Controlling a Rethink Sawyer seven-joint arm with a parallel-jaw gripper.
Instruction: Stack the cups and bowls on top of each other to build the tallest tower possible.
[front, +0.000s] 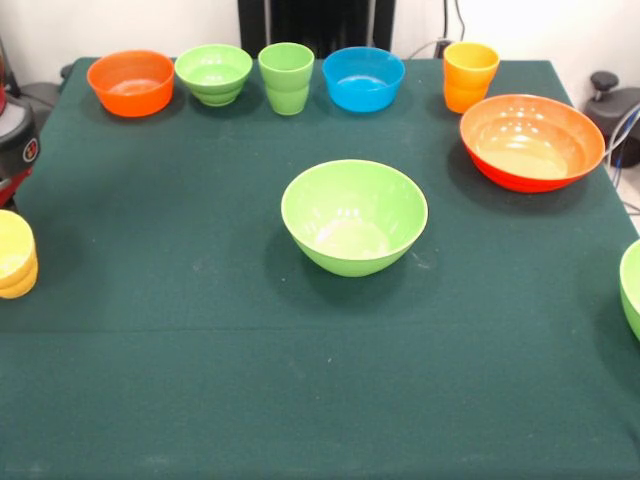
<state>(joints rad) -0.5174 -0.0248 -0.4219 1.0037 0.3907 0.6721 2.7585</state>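
Bowls and cups all sit apart on the green-clothed bench (200, 380), nothing stacked yet. Large glossy light green plastic bowl (354, 216) stands upright at centre, the likeliest base (my guess). Back row: small orange bowl (131, 83), small green bowl (213, 74), green tumbler cup (286, 78), small blue bowl (363, 79), orange-yellow cup (470, 76); large orange-red bowl (532, 141) at right. Arm only partly in view at the left edge, fingers not, so can't tell their state or which piece lies nearest.
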